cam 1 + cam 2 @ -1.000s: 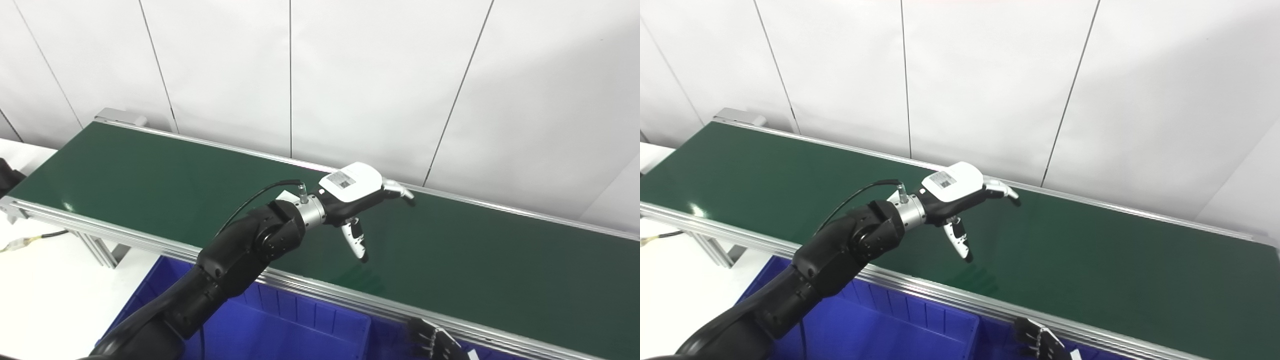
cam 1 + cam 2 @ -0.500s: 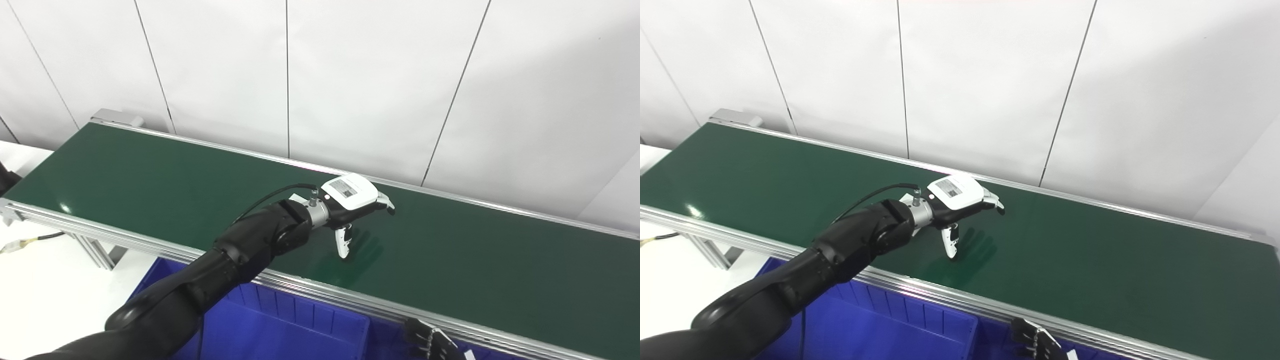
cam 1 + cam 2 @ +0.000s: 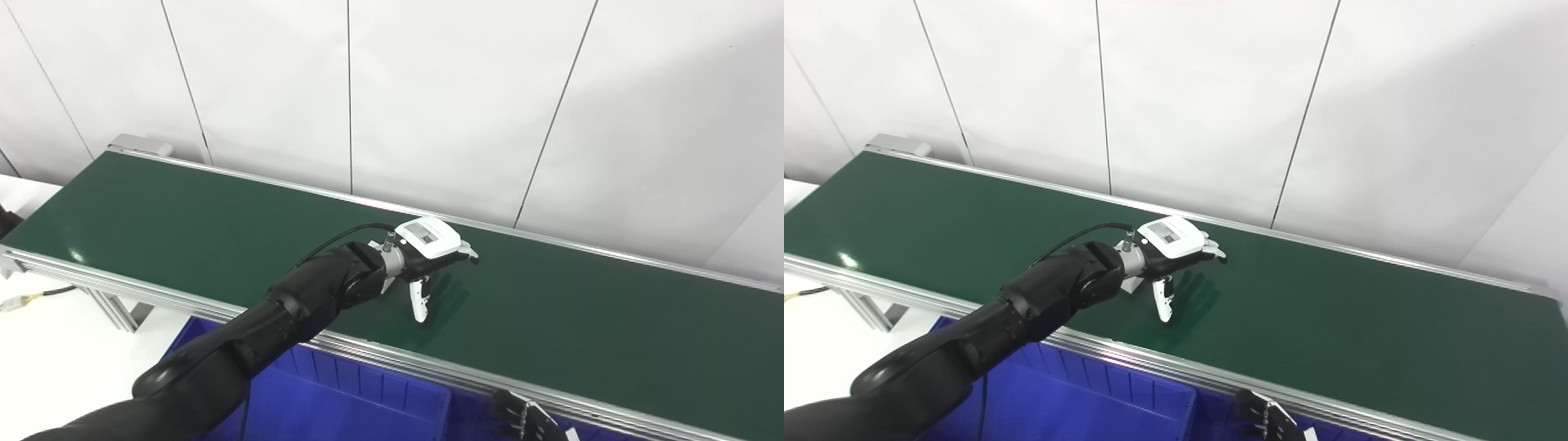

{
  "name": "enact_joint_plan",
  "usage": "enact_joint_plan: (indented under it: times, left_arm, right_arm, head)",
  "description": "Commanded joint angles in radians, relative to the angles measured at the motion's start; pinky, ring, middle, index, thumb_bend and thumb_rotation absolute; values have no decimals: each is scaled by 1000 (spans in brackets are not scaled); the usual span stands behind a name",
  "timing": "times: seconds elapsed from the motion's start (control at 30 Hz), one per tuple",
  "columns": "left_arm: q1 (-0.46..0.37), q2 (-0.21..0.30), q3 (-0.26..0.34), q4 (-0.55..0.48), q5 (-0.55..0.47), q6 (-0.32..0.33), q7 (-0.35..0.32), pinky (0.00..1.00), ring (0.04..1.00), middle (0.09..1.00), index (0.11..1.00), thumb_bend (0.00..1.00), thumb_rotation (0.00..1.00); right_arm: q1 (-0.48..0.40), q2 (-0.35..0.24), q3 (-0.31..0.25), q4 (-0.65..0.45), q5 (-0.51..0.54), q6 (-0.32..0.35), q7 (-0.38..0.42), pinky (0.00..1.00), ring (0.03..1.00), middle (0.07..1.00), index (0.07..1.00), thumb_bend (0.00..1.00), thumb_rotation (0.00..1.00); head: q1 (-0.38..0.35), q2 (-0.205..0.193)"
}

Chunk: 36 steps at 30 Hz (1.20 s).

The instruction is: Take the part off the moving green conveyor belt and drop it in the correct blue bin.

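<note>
My left hand (image 3: 432, 254) reaches out low over the green conveyor belt (image 3: 184, 226), its white back facing up. Its fingers are spread forward and the thumb (image 3: 419, 303) points down to the belt surface; the hand is open with nothing in it. A small pale piece (image 3: 1132, 284) shows on the belt just under the wrist, mostly hidden, and I cannot tell what it is. Only the dark fingertips of my right hand (image 3: 527, 422) show at the bottom edge, below the belt's near rail.
A blue bin (image 3: 343, 398) with inner dividers stands below the belt's near aluminium rail (image 3: 380, 352). A white panelled wall runs behind the belt. A white table with a cable (image 3: 37, 297) lies at the left.
My left hand has come down from above the belt to just over its surface and reached slightly farther out, the thumb now at the belt. The right hand has stayed put.
</note>
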Motion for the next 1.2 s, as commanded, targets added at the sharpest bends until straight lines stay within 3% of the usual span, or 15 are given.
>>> enact_joint_plan:
  times: [0.0,0.3,0.53,1.0,1.17]
  left_arm:
    - [-60,19,12,-20,-27,-5,4,911,927,908,879,1000,244]
    - [-65,38,13,-42,-57,-11,-60,897,923,906,886,1000,247]
    - [-72,48,4,-36,-61,-27,-68,847,885,881,861,1000,228]
    - [-67,44,-4,-11,-30,-11,-2,812,856,852,827,1000,114]
    - [-68,37,-10,10,-17,-5,39,768,820,818,795,974,28]
  right_arm:
    - [-18,8,2,-24,4,-46,-4,654,753,857,774,798,147]
    - [-20,10,2,-21,11,-46,3,658,751,856,776,796,142]
    - [-16,8,5,-29,0,-46,-8,653,750,856,774,802,162]
    - [-4,11,6,-41,2,-46,-10,655,749,857,771,803,147]
    - [0,10,7,-46,-1,-46,-12,656,752,862,777,795,148]
  head:
    - [2,0]
    - [3,2]
    - [1,4]
    - [-7,9]
    - [-8,14]
